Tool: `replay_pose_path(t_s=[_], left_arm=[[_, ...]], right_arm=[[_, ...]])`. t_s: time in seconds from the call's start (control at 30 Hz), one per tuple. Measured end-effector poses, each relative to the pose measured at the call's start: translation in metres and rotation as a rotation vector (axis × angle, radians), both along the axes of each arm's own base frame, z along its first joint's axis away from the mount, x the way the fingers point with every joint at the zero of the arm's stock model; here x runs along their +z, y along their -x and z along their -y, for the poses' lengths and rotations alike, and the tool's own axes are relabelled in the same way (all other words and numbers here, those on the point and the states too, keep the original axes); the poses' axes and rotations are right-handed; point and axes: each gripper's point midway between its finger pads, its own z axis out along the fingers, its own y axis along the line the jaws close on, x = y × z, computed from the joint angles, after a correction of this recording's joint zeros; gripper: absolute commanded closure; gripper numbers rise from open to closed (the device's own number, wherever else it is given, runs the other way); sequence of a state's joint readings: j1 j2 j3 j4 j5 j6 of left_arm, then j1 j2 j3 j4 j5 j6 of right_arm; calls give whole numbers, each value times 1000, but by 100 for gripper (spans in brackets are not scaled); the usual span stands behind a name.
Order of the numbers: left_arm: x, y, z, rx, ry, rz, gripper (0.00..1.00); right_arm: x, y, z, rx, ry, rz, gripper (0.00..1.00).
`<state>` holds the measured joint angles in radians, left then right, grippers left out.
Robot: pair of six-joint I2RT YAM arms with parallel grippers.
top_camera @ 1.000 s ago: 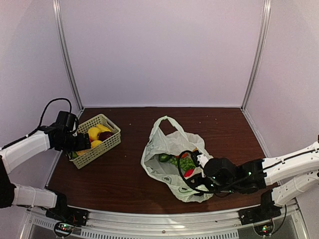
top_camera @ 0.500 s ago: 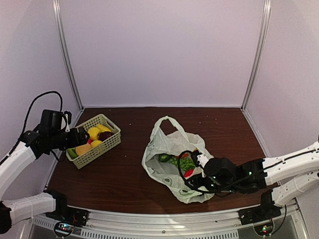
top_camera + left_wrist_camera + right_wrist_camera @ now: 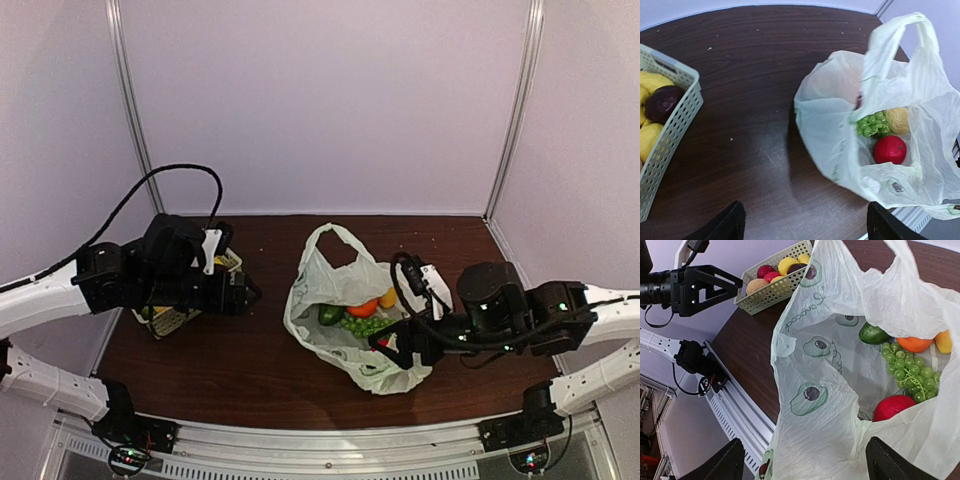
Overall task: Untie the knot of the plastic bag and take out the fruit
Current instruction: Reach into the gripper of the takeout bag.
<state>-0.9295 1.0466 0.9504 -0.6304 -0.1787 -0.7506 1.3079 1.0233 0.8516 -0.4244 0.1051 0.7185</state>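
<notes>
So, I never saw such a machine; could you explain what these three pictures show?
These are two robot arms bolted at the near edge of a table. One picture looks down from above; the other two come from a camera on each wrist. On the table lie an open bag holding grapes, an orange and a red fruit, and, to the left, a basket with yellow fruit. The left gripper hangs open over the table. The right gripper is open at the bag's near edge. Neither holds anything.
</notes>
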Motion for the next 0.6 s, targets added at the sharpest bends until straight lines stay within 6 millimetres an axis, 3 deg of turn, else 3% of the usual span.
replay_pose_path(t_s=[0.17,0.37,0.47,0.6], left_arm=[[24,15,62,-115,29,57,15],[48,35,132,-233,103,100,15],[41,41,158,-272,113,94,15],[13,49,186,-316,115,47,15]], right_arm=[[28,-4,23,-40,-14,50,12],[20,-19,50,-152,86,95,10],[13,-28,64,-216,140,111,8],[9,-44,78,-298,176,123,9]])
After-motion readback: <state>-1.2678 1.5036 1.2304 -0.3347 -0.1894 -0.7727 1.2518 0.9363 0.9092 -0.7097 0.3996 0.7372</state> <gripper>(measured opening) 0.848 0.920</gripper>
